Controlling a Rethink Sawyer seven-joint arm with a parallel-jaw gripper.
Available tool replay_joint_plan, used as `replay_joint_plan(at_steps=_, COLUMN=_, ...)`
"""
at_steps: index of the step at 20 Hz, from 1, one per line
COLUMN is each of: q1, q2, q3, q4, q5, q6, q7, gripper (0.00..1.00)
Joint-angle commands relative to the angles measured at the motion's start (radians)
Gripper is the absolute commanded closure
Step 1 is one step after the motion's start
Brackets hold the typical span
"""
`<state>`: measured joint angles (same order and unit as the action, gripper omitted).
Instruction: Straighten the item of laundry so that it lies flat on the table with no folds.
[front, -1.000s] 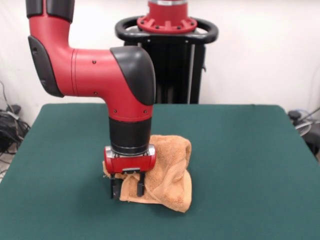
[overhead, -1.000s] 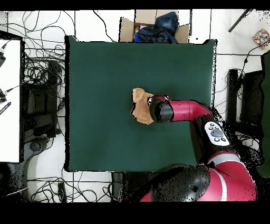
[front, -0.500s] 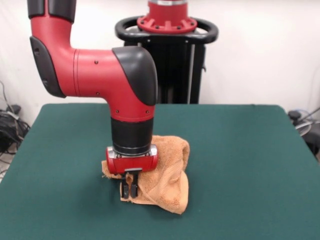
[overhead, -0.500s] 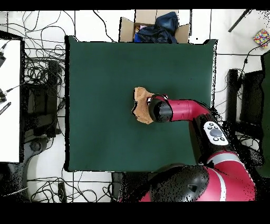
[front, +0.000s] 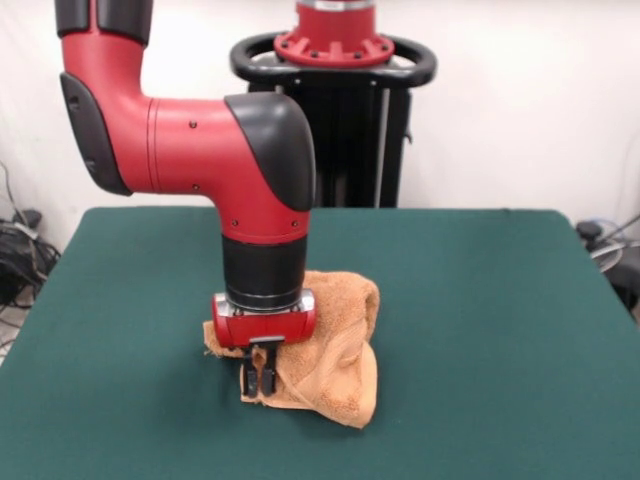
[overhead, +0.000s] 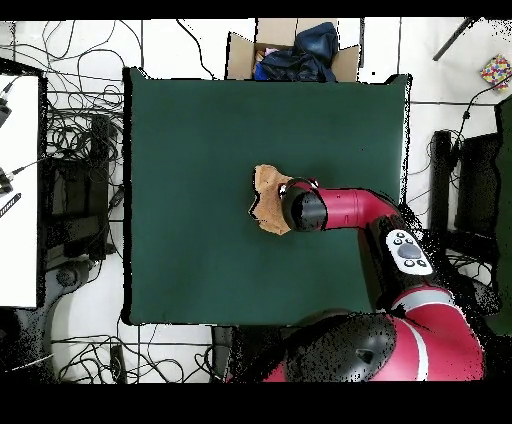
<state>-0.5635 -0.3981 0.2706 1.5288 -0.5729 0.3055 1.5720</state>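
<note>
The orange-tan towel (front: 325, 350) lies bunched and folded near the middle of the green table (front: 480, 300), so flattening is not yet achieved. The gripper (front: 259, 380) stands at the towel's near edge, its jaws pinched together on that edge. By this judgement, the whole spreading step remains.

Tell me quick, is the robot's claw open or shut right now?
Gripper: shut, pinching the front edge of the crumpled orange towel low on the green table.

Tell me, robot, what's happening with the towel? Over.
Gripper shut on towel front edge. Towel bunched, folded, not flat. Green table around it, nothing blocking.
</note>
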Motion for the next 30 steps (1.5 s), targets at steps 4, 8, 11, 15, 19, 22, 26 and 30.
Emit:
replay_joint_plan(at_steps=4, q1=0.024, q2=0.037, q3=0.008, q4=0.014, q5=-0.017, q6=0.042, q7=0.039, gripper=1.0)
replay_joint_plan(at_steps=8, q1=-0.006, q2=-0.153, q3=0.054, q4=0.141, q5=0.029, q6=0.121, q7=0.003, gripper=1.0)
replay_joint_plan(at_steps=11, q1=-0.031, q2=-0.326, q3=0.097, q4=0.232, q5=0.097, q6=0.223, q7=-0.041, gripper=1.0)
replay_joint_plan(at_steps=15, q1=-0.038, q2=-0.496, q3=0.122, q4=0.303, q5=0.167, q6=0.316, q7=-0.08, gripper=1.0)
replay_joint_plan(at_steps=19, q1=-0.044, q2=-0.584, q3=0.138, q4=0.339, q5=0.214, q6=0.373, q7=-0.086, gripper=1.0)
replay_joint_plan(at_steps=22, q1=-0.033, q2=-0.559, q3=0.132, q4=0.327, q5=0.186, q6=0.347, q7=-0.069, gripper=1.0)
replay_joint_plan(at_steps=26, q1=-0.07, q2=-0.519, q3=0.161, q4=0.335, q5=0.187, q6=0.264, q7=-0.048, gripper=0.0)
replay_joint_plan(at_steps=30, q1=-0.03, q2=-0.49, q3=0.115, q4=0.311, q5=0.125, q6=0.261, q7=-0.01, gripper=0.0)
